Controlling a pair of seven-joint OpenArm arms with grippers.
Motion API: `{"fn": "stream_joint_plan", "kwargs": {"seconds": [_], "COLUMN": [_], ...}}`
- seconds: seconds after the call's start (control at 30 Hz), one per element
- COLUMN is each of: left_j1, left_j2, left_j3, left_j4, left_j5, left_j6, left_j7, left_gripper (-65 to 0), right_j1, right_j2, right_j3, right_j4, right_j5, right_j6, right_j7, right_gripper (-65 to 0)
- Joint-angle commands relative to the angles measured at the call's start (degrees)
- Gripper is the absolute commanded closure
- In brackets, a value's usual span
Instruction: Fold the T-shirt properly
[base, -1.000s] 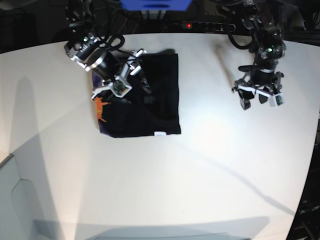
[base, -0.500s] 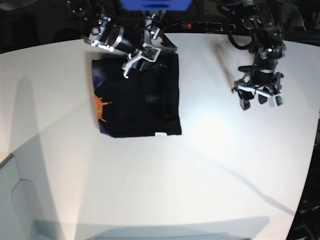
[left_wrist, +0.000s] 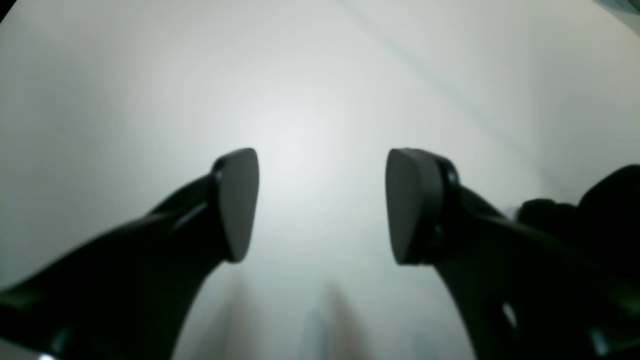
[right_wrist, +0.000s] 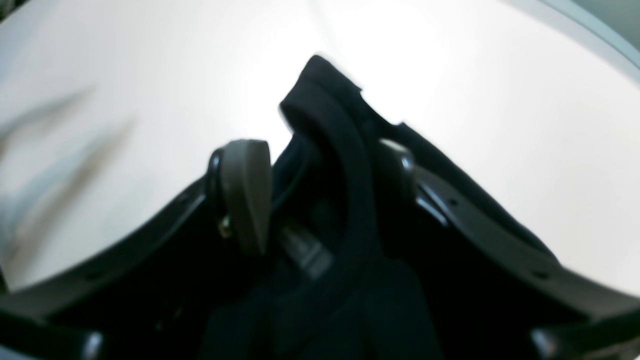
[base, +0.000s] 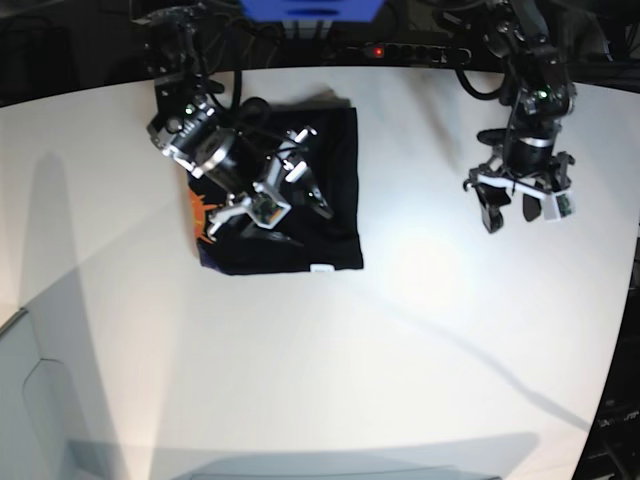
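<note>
On the left of the base view, the right arm reaches down over the T-shirt, a black garment folded into a rough rectangle on the far left part of the white table. A sliver of orange print and a purple edge show along the shirt's left border, and a small white tag sits at its near edge. The right gripper hangs over the middle of the cloth, its pale fittings bright against the black. Seen from its own wrist camera, the right gripper has its two fingers set wide, and the black fabric shows between them, lying on the table well below and touching neither pad.

Across the table, well apart from the shirt, the left arm stands over bare white surface near the far right edge. Its left gripper points downward. The wrist view shows the left gripper spread wide, both dark pads apart with nothing between them but blurred tabletop. A black power strip with a red light lies beyond the table's far edge.
</note>
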Motion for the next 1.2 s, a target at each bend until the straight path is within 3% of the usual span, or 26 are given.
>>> {"fn": "stream_joint_plan", "kwargs": {"seconds": [0.0, 0.13, 0.5, 0.73, 1.0, 1.17], "left_j1": [0.74, 2.06, 3.29, 3.29, 1.18, -3.57], "left_j2": [-0.6, -0.87, -0.78, -0.87, 0.01, 0.1], "left_j3": [-0.32, -0.41, -3.49, -5.07, -0.24, 8.91], "left_j4": [0.99, 0.99, 0.9, 0.9, 0.9, 0.63], "left_j5": [-0.29, -0.2, -0.11, -0.2, -3.98, -5.56], "left_j6": [-0.27, -0.27, -0.27, -0.27, -0.27, 0.26], "left_j7": [-1.26, -1.26, -1.26, -1.26, -1.26, -1.34], "left_gripper": [-42.4, -48.4, -48.6, -49.0, -49.0, -49.0], "right_j1": [2.23, 6.81, 12.87, 12.43, 8.13, 4.43], "right_j2": [-0.71, -2.29, -3.61, -3.17, -3.52, -3.26], "right_j3": [-0.17, -0.96, -12.31, -13.62, 0.0, 9.15], "right_j4": [-0.29, -5.83, -21.47, -16.02, -2.75, 0.06], "right_j5": [0.77, 0.77, 0.77, 1.03, 1.03, 0.94], "right_j6": [0.45, 0.45, 0.45, 0.45, 0.45, 0.45], "right_j7": [0.46, -1.74, -1.56, -1.56, -1.74, -1.82], "right_gripper": [-33.2, -33.2, -33.2, -33.1, -33.1, -33.1]}}
